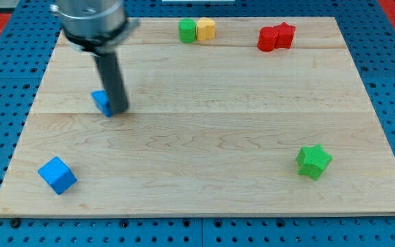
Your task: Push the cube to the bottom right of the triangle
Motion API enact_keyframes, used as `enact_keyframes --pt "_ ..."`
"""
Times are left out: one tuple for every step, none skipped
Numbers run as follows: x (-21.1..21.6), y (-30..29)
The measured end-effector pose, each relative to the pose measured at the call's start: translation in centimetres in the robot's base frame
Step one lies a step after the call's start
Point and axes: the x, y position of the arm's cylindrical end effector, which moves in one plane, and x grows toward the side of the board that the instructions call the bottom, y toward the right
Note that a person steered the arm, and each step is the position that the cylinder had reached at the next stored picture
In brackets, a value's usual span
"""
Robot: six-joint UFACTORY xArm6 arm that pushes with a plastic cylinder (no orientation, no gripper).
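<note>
Plainly, blue cube (pixel 57 175) sits flat.

Nothing stands between blue cube (pixel 57 175) and blue triangle (pixel 102 102).

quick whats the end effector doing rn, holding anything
No gripper, just a rod: my tip holds nothing and sits against the right side of the small blue block, away from the blue cube.

Blue cube (pixel 57 175): sits flat on the board near the view's bottom-left corner, rotated so a corner faces the view's bottom, nothing touching it. Blue triangle (pixel 102 102): upper-left area, mostly hidden behind the rod, only its left part visible. The two lie well apart, cube below-left of triangle.
</note>
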Motion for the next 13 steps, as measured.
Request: enact_keyframes --pt "0.5 -1.2" --pt "8.8 3.5" --pt "16.7 3.0" --pt "19.0 -1.3" --pt "17.2 -6.1" --pt "10.3 -6.1" --pt "11.7 -3.7" --pt "14.4 -1.9" --pt "9.0 -0.7" --pt "1.7 -0.7" --pt "0.6 0.5" --pt "0.6 1.8" --pt "0.8 3.1"
